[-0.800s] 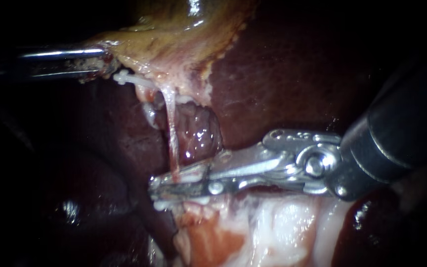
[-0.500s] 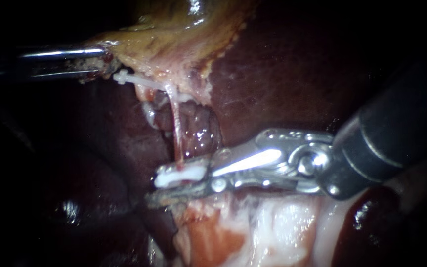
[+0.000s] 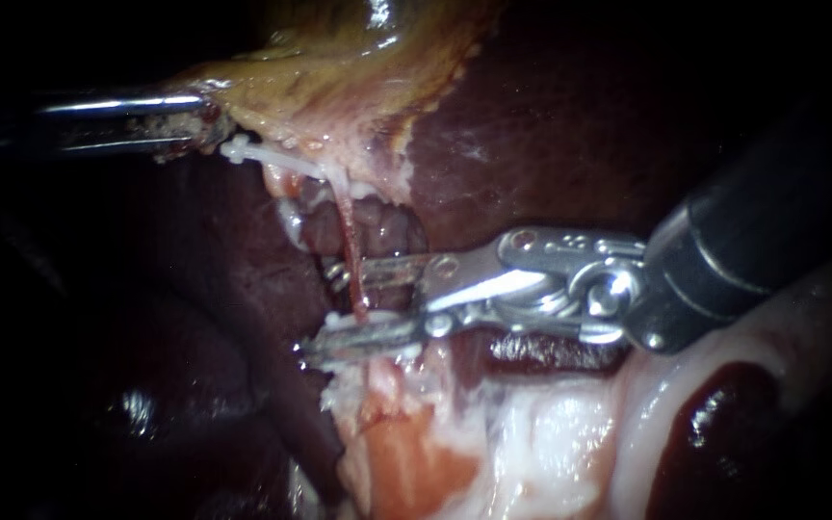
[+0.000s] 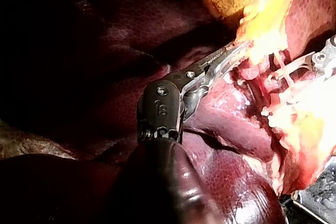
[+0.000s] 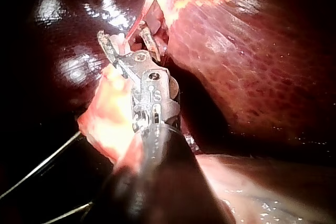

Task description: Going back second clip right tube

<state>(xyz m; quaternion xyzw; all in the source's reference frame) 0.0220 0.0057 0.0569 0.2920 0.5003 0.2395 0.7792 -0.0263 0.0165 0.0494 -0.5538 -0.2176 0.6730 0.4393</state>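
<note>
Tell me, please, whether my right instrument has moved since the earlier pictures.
Yes. Measured against the white clip under the gallbladder, which stayed put, the right instrument has shifted upward and slightly leftward in the endoscope view.

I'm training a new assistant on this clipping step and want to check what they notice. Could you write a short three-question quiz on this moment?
1. True or false: the right instrument's jaws are shut.
2. What lies between those jaws? A) the thin tube B) a gauze swab C) a suture needle
3. Which tissue does the left instrument grip?

Key
1. False: a clear gap shows between the jaws.
2. A: the tube runs down between them.
3. The gallbladder, held at its yellowish edge.
</note>
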